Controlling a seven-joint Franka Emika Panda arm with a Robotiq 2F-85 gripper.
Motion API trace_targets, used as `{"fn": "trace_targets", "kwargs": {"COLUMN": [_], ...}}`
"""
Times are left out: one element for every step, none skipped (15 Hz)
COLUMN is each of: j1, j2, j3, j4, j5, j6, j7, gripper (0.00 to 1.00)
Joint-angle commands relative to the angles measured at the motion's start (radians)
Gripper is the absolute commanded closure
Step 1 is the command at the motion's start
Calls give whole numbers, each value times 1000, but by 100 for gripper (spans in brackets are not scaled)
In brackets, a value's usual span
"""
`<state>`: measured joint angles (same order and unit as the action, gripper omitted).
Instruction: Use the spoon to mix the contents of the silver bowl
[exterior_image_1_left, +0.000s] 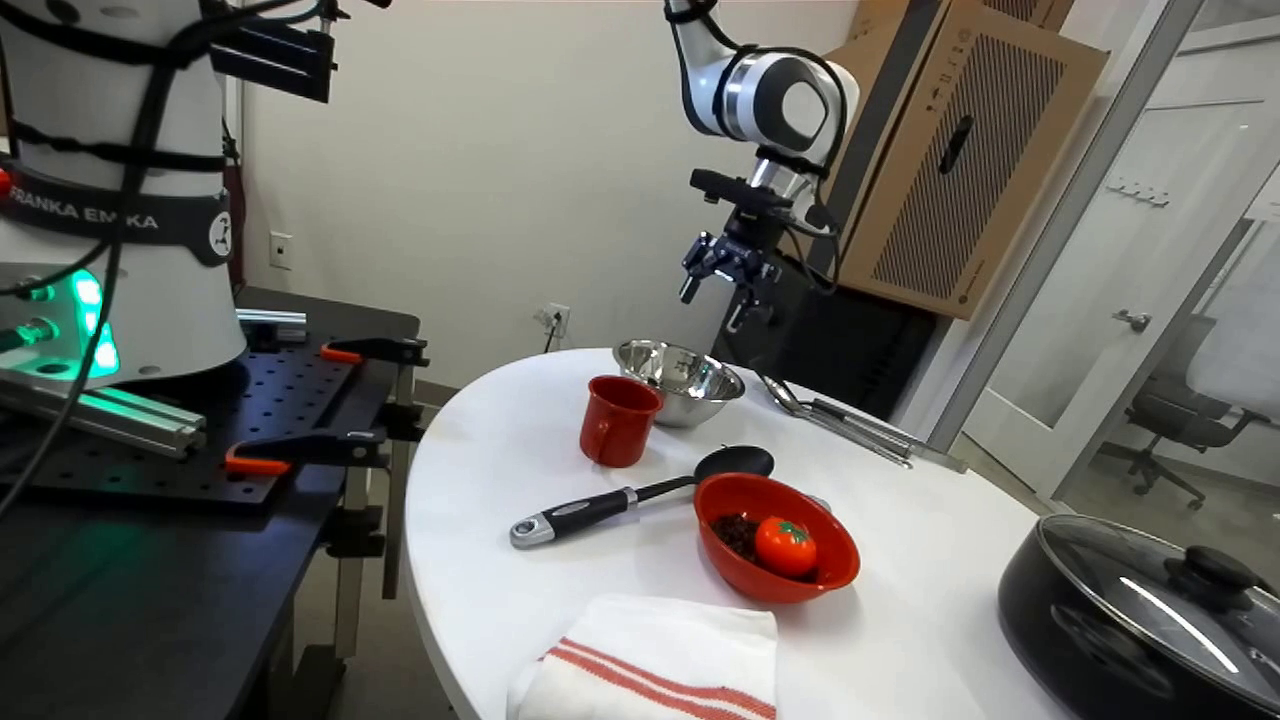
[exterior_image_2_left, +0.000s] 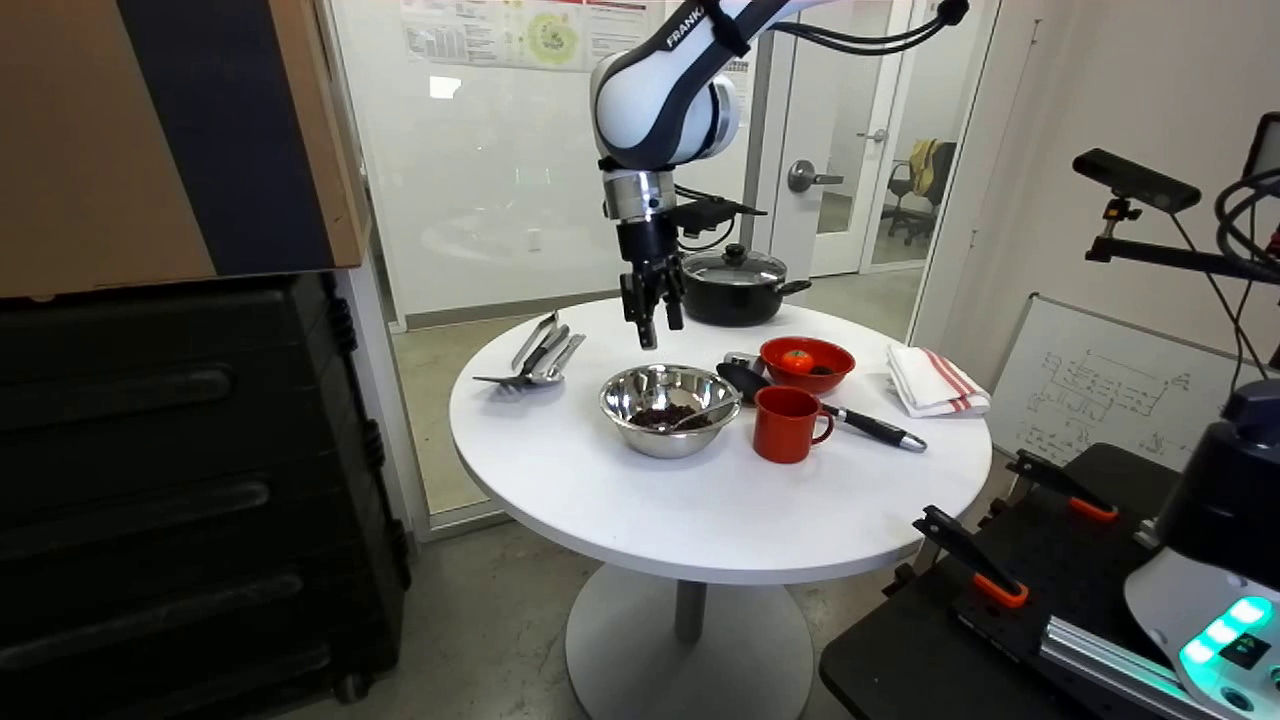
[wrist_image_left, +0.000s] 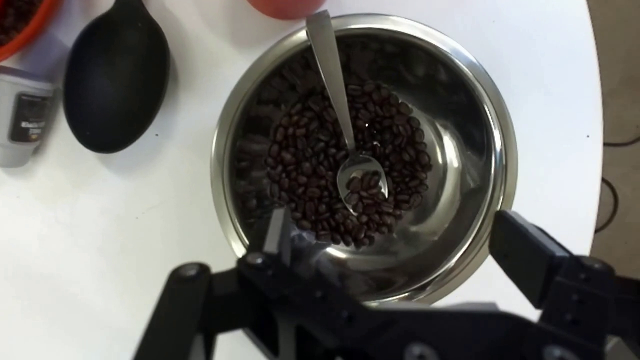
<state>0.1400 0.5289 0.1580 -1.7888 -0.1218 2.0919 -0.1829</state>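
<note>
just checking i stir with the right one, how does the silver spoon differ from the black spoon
The silver spoon is bare metal; the black spoon is mostly black with a grey handle end.
The silver spoon's head is small, the black spoon's much larger.
The silver spoon leans in the silver bowl, head among dark beans; the black spoon lies on the white table.
Both are spoons, and the open pincer holds neither.

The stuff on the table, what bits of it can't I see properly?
Silver bowl: in an exterior view, its near wall hides the inside bottom.
Red cup: in both exterior views, its wall hides the inside bottom.
Red bowl: wrist view, the picture's corner cuts it off.
Little container: wrist view, its small print is blurred.
</note>
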Motion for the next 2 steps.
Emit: {"fn": "trace_targets", "kwargs": {"j1": [4, 2], "j2": [-8, -12], "j3": [-6, -5], "j4": [-11, -19], "j5": [10, 13], "j6": [9, 15], "j7": [-2, -2], "gripper": [0, 0]}}
